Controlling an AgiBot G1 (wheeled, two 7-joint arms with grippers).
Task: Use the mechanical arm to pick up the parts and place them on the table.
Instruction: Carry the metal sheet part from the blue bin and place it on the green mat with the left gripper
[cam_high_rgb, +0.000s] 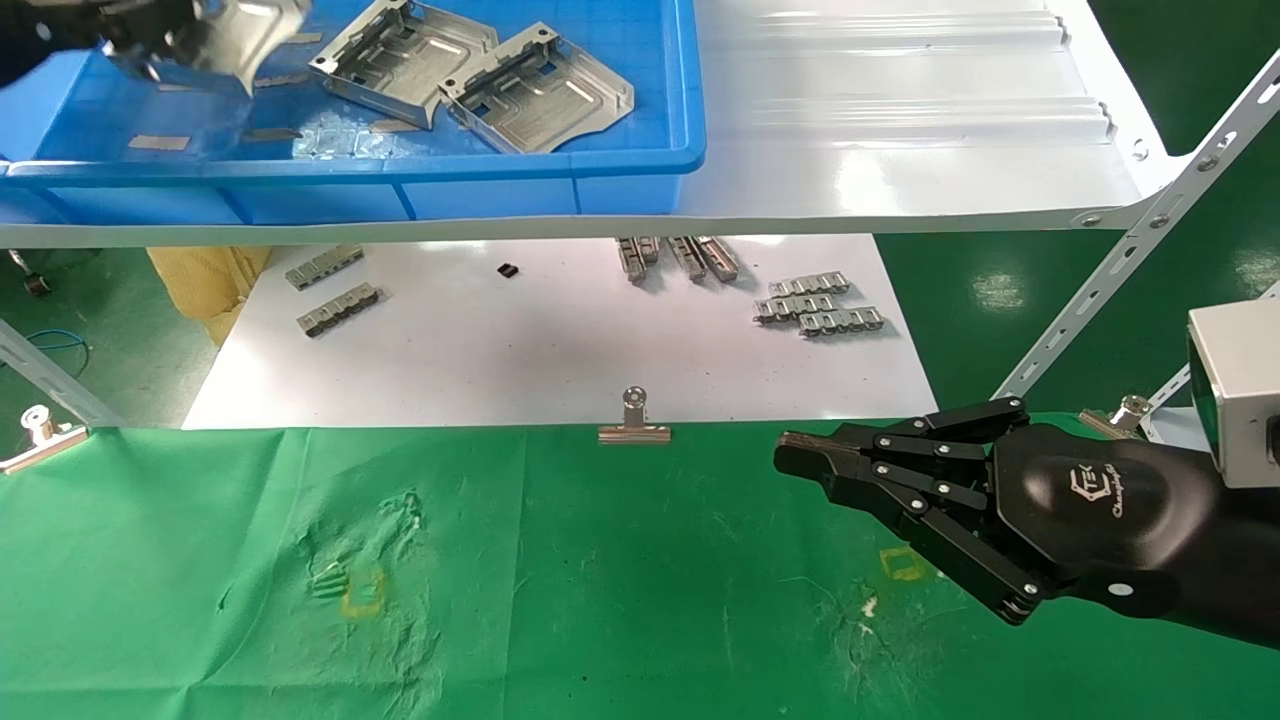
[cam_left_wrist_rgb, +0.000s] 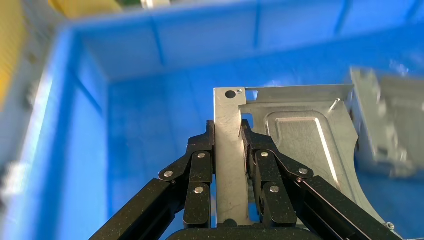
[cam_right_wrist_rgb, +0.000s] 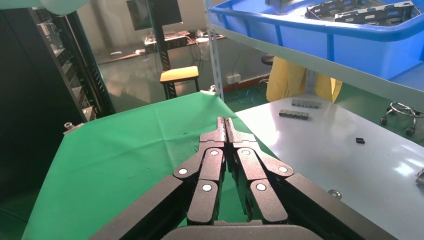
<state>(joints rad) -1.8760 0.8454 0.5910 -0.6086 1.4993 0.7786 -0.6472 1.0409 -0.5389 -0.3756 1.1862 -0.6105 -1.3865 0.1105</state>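
My left gripper (cam_left_wrist_rgb: 228, 131) is shut on the side wall of a silver stamped part (cam_left_wrist_rgb: 300, 135) and holds it above the floor of the blue bin (cam_left_wrist_rgb: 150, 130). In the head view this gripper (cam_high_rgb: 175, 40) and its held part (cam_high_rgb: 245, 35) are at the top left, over the bin. Two more silver parts (cam_high_rgb: 405, 60) (cam_high_rgb: 540, 90) lie in the bin (cam_high_rgb: 640, 150). My right gripper (cam_high_rgb: 800, 460) is shut and empty, hovering over the green cloth table (cam_high_rgb: 600, 600) at the right; it also shows in the right wrist view (cam_right_wrist_rgb: 225, 125).
The bin stands on a glossy white ribbed shelf (cam_high_rgb: 900, 120). Below it a white board (cam_high_rgb: 520, 350) holds small linked clips (cam_high_rgb: 820, 305). A silver binder clip (cam_high_rgb: 634, 425) sits at the cloth's far edge. A slanted shelf strut (cam_high_rgb: 1130, 250) is at the right.
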